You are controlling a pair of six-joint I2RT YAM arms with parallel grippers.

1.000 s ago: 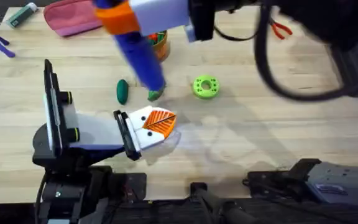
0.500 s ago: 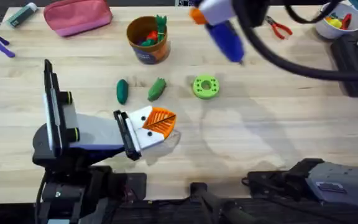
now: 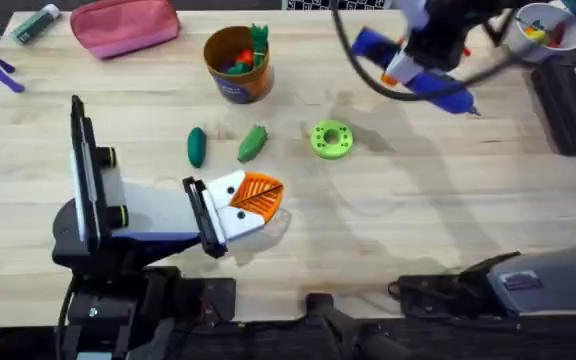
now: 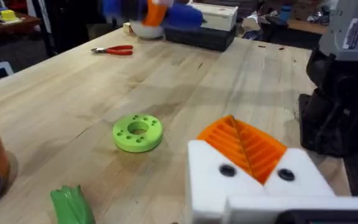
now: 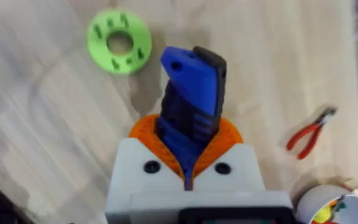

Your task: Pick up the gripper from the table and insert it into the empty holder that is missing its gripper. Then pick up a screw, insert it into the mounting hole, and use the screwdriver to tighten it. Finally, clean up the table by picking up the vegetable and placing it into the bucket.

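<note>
Right gripper (image 5: 188, 163) fingers pinch the screwdriver (image 5: 191, 99); overhead shows the bucket (image 3: 238, 62); left fingers pressed together; no readable labels.

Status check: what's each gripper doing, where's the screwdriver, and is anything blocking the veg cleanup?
Right gripper shut on screwdriver, airborne at the far right. Left gripper parked, shut, empty. Two green vegetables on table, bucket unobstructed.

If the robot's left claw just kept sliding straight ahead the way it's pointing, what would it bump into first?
Probably nothing soon. The left gripper points across bare table; the green disc sits off to one side of its line. Far ahead lies a dark flat box, though depth is hard to judge.
</note>
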